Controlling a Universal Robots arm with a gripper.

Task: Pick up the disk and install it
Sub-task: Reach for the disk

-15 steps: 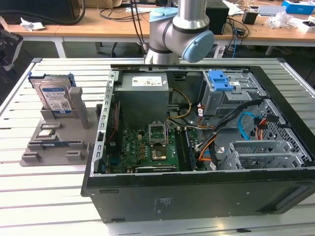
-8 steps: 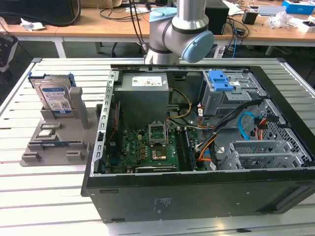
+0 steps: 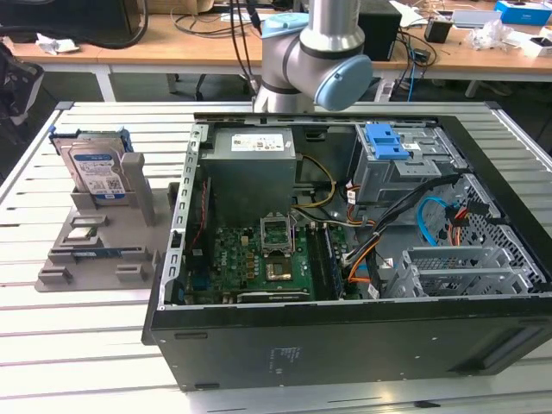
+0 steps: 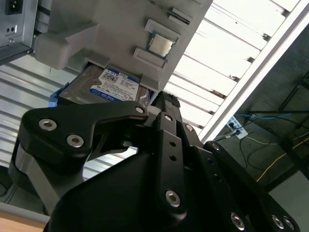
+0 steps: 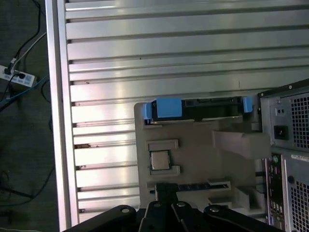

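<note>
No legible text, label (image 3: 100, 174) on the disk (image 3: 91, 162), sticker (image 3: 259, 143) on power supply (image 3: 250, 183)

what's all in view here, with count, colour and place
slatted metal table: one, silver, under everything
grey plastic holder block: one, grey, exterior view's left
flat rectangular disk in blue plastic carrier: one, silver-grey, standing in holder
square metal chip: one, silver, holder pocket
open black metal computer case: one, black, table centre
blue plastic latch: one, blue, atop grey drive cage
robot arm: one, grey-blue, behind case
gripper: one, black, near holder

The arm (image 3: 316, 53) stands upright, its gripper (image 4: 163, 100) aimed straight down.
</note>
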